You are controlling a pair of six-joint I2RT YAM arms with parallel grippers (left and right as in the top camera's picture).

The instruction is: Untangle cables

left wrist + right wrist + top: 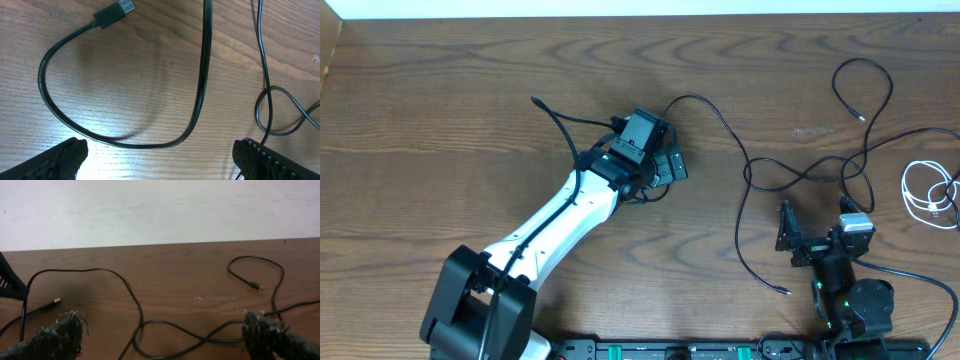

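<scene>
You are working over a dark brown wooden bench (440, 120) with bold, wavy grain. Along its far edge stands a plain off-white wall (150, 210), evenly lit. A small pale scuff (215, 298) marks the wood toward the far right. The left wrist view shows a bright sheen (100, 145) on the boards.

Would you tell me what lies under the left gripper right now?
Beneath the open left gripper, a black cable loops on the wooden table, its USB plug lying free. A thinner black cable runs alongside. From overhead, the gripper covers this stretch.
</scene>
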